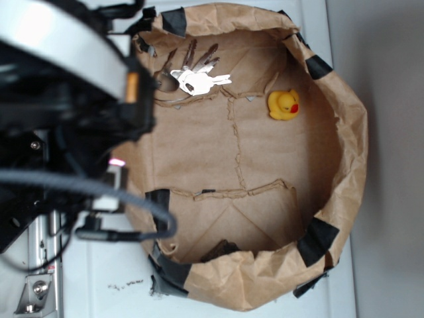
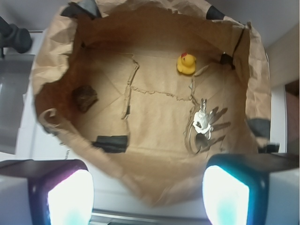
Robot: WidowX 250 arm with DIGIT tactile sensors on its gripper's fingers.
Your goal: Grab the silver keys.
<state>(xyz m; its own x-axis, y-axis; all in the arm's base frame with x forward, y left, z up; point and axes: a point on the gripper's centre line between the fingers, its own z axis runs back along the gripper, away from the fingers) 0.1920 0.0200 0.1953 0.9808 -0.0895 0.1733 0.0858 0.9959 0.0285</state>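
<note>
Open wide, with the two lit fingers (image 2: pixel 65 197) standing far apart at the lower edge of the wrist view: so the gripper (image 2: pixel 147 187), and holding nothing. Hanging above the near rim of the paper bag (image 2: pixel 154 180), not yet down inside it.

To be found on the bag's floor, close to the wall on the arm's side and near a taped corner: the silver keys (image 1: pixel 195 76). In the wrist view, seen toward the right edge of the floor, more or less ahead of the right finger. Lying flat, fanned out from a thin wire ring, with the heads bunched together and the blades spreading away.

Probably light, hard and smooth; likely to slide on the metal and to swing loosely around the ring when lifted. No risk of breaking. Hard to pinch by one blade, because of lying so flat on the paper. Better to close over the thick bunch of heads (image 2: pixel 201 123) near the ring, where several layers pile up and give something to bite on. Advisable to come down low, almost to the paper, since the soft creased floor may yield a little.

Well apart from the keys, nearer the far wall: a yellow duck (image 1: pixel 283 105). At the opposite side of the floor, a small dark object (image 2: pixel 84 97), not possible to identify.
</note>
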